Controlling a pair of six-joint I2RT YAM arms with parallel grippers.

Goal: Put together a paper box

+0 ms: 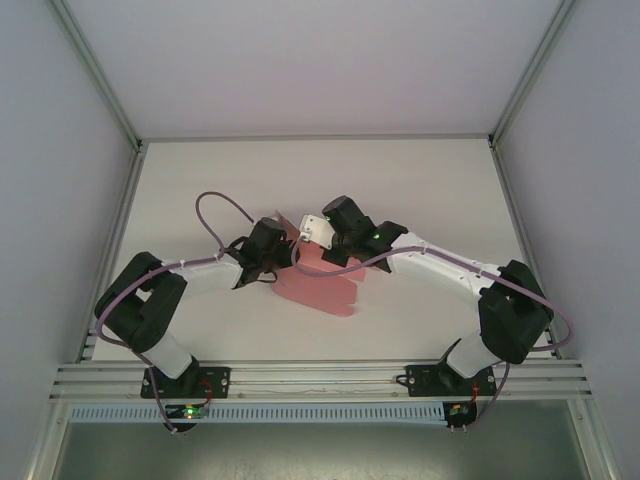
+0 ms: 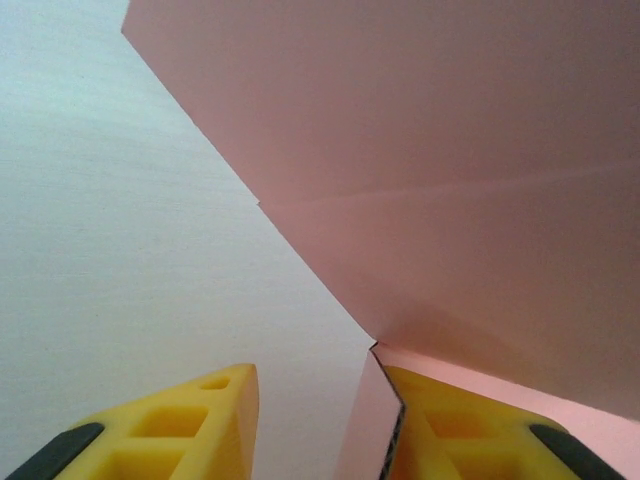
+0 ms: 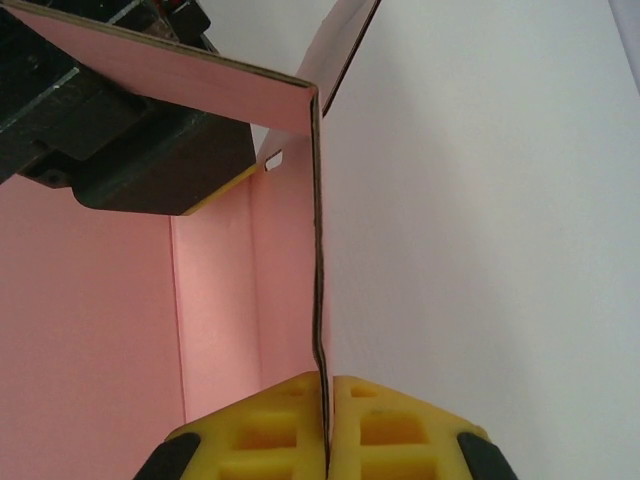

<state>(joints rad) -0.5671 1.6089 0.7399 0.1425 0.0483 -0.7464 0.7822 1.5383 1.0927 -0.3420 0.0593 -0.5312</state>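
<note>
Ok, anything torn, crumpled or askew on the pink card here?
Nothing damaged. The pink thin-card die-cut sheet is partly folded; its upright panel bows slightly just above the right pincer clamping it.

Paper box (image 1: 322,288) partly hidden under left arm (image 1: 262,248), right arm (image 1: 352,222); left fingers (image 2: 180,430), right fingers (image 3: 390,430) cropped by bottom edge.

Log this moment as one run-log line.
paper box: partly folded | left tool: open, flap edge between its jaws | right tool: shut on panel edge
</note>
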